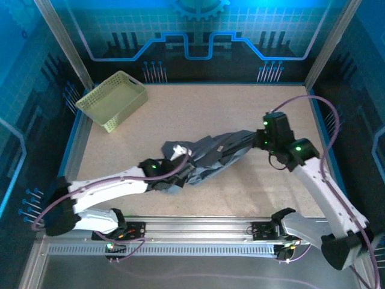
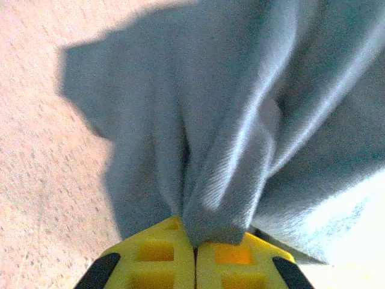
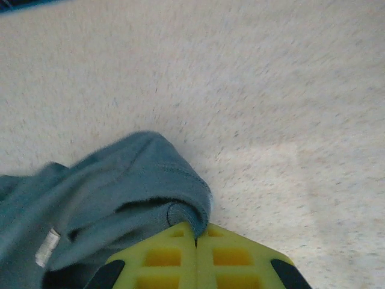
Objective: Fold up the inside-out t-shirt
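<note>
From the overhead camera I have the inside-out t-shirt [image 1: 210, 158] strung out as a rumpled dark band across the middle of the surface [image 1: 252, 105]. It runs from lower left up toward the right, with an arm at each end. The pale lattice basket [image 1: 114, 99] sits in the far left corner, well apart from the cloth.

That high view gives me the layout but not the jaws (dark cloth against dark wrist hardware), so for those I go to the wrist cameras.

On the left wrist camera, the left claw [image 2: 194, 248] has its two yellow fingers pressed together, with a thick gather of grey fabric pinched between the tips. The cloth fans out from the pinch in long soft folds and throws a shadow onto the speckled surface to the left.

On the right wrist camera, the right claw [image 3: 196, 232] is likewise closed, clamped on a stitched hem that curls over right at the fingertips. This close view also gives me a line of seam stitching along that edge and a small pale label [image 3: 47, 247] on the fabric at lower left. The overhead picture is too coarse for the stitching. Beyond the hem there is bare speckled surface.

Whether the middle of the band rests on the surface or hangs just above it, I cannot tell.
</note>
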You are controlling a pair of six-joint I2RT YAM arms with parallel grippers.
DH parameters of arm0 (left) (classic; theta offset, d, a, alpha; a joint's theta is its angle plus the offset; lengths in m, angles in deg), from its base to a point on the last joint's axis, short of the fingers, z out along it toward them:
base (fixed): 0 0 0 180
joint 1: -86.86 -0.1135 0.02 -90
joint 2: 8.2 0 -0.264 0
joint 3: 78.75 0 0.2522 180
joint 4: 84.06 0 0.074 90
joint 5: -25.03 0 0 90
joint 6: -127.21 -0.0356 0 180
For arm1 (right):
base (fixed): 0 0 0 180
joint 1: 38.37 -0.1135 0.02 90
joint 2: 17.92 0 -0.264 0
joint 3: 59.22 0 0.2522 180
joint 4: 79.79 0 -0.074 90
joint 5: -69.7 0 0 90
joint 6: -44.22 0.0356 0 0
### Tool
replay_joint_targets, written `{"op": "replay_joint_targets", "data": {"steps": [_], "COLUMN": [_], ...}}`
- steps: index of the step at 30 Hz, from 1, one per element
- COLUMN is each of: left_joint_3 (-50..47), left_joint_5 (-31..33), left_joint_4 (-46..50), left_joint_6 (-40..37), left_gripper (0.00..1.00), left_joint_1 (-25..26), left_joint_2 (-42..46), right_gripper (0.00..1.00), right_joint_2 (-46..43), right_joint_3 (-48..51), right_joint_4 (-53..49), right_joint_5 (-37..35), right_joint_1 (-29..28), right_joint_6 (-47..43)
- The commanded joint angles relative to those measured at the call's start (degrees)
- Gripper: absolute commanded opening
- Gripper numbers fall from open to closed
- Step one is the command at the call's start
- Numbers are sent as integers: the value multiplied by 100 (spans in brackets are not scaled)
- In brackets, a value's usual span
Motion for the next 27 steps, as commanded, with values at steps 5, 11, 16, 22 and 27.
{"op": "replay_joint_targets", "data": {"steps": [5,11,16,22,27], "left_joint_3": [885,1323,2159,2255,1553], "left_joint_5": [-1653,-2720,-2070,-819,-990], "left_joint_4": [-1205,-750,362,772,395], "left_joint_6": [-967,-1020,-836,-767,-554], "left_gripper": [3,7,49,83,89], "left_joint_1": [-1341,-2353,-2695,-1938,-684], "left_joint_2": [937,-293,-1911,-1792,-1102], "right_gripper": [0,0,0,0,0], "right_joint_2": [-743,-335,761,1822,1899], "right_joint_3": [-1576,-1285,-750,-1015,-935], "right_joint_4": [-868,-754,-271,23,177], "right_joint_5": [-138,378,357,344,313], "right_joint_1": [124,39,35,78,134], "right_joint_6": [-279,-39,42,45,-6]}}
